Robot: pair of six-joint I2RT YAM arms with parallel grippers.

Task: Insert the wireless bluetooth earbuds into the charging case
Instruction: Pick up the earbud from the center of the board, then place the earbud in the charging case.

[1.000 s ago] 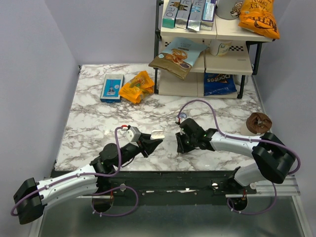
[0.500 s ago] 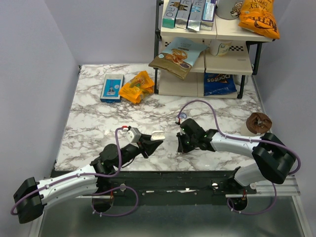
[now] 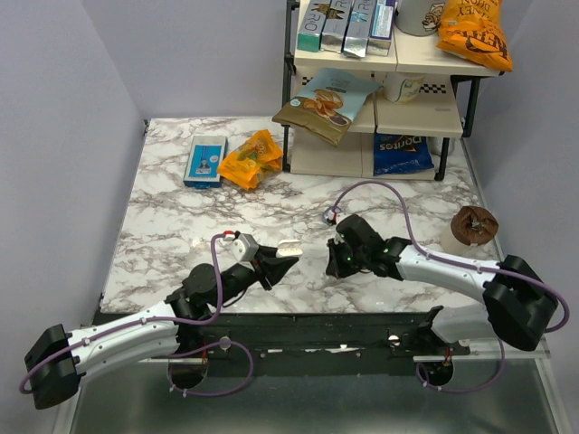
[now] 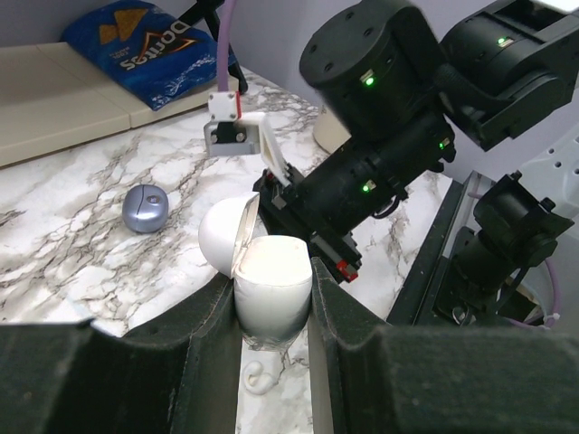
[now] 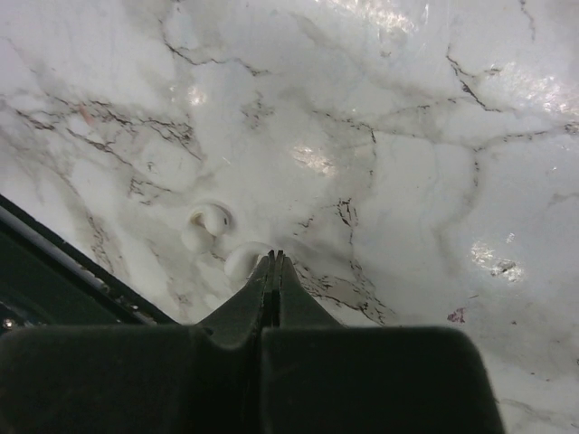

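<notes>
My left gripper point(image 4: 271, 298) is shut on the charging case point(image 4: 271, 287), a white oval shell held upright above the table, its lid point(image 4: 221, 235) hinged open to the left. From above, the case point(image 3: 289, 245) shows at the left gripper point(image 3: 284, 251) tips. Two small white earbuds point(image 5: 206, 224) point(image 5: 244, 262) lie on the marble near the table's front edge. My right gripper point(image 5: 274, 259) is shut, fingertips pressed together with nothing between them, the tips above the table, clear of the earbuds. Another view shows one earbud point(image 4: 256, 380) on the table below the case. The right gripper point(image 3: 336, 267) faces the left one.
A small round blue-grey puck point(image 4: 145, 208) lies on the marble point(image 3: 181, 226) behind the right gripper. A shelf rack point(image 3: 380, 99) with snack bags stands at the back right. An orange bag point(image 3: 249, 158) and a blue box point(image 3: 205, 160) lie at the back left. A brown round object point(image 3: 474, 224) sits at the right edge.
The right gripper's jaws have gone from part open to shut, and its arm has shifted a little toward the near edge. The left gripper and the case have stayed put.
</notes>
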